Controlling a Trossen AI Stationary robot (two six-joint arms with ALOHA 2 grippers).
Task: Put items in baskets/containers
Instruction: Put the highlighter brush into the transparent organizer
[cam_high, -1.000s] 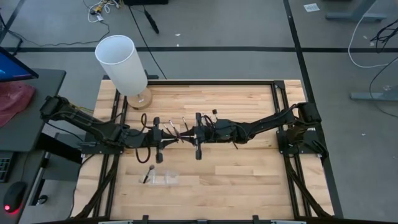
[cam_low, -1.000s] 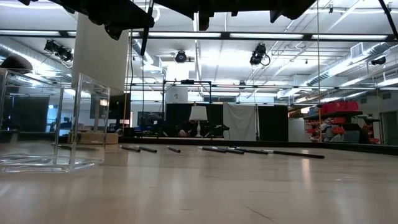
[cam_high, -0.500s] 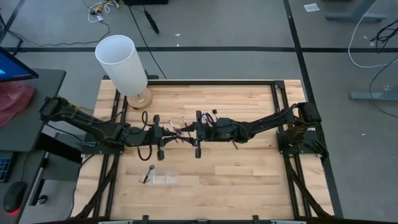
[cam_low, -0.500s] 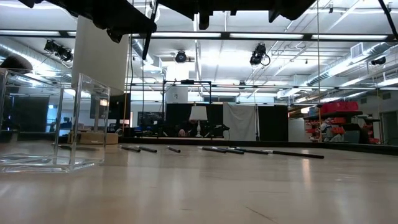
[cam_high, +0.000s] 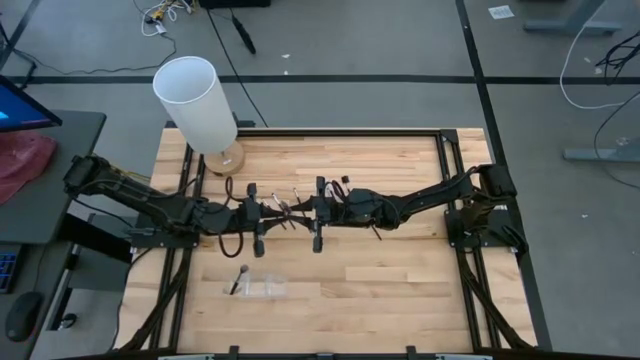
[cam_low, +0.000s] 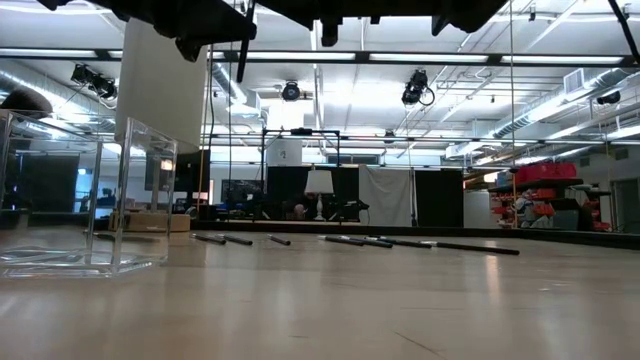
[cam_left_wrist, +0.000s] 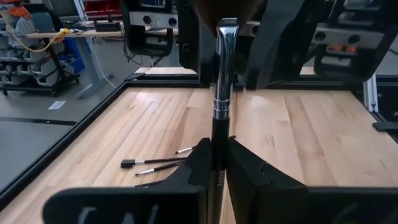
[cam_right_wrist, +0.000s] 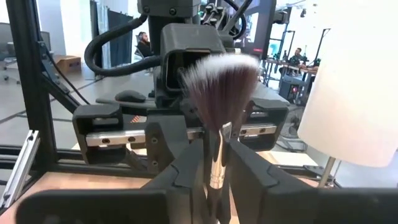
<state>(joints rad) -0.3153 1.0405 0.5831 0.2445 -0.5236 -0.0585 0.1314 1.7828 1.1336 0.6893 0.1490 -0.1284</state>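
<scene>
Wooden table (cam_high: 400, 280) carries a clear tray (cam_high: 262, 288) near its front. Mid-table, raised, a brush (cam_left_wrist: 222, 93) spans both grippers: left gripper (cam_left_wrist: 217, 163) clamps its dark handle; right gripper (cam_right_wrist: 217, 163) fingers flank the ferrule, grip uncertain. Both arms reach inward, meeting.

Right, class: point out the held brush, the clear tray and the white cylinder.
held brush (cam_left_wrist: 222, 74): left wrist view, on its silver ferrule.
clear tray (cam_high: 263, 288): high view, on its near rim.
white cylinder (cam_high: 196, 102): high view, on its side wall.
</scene>
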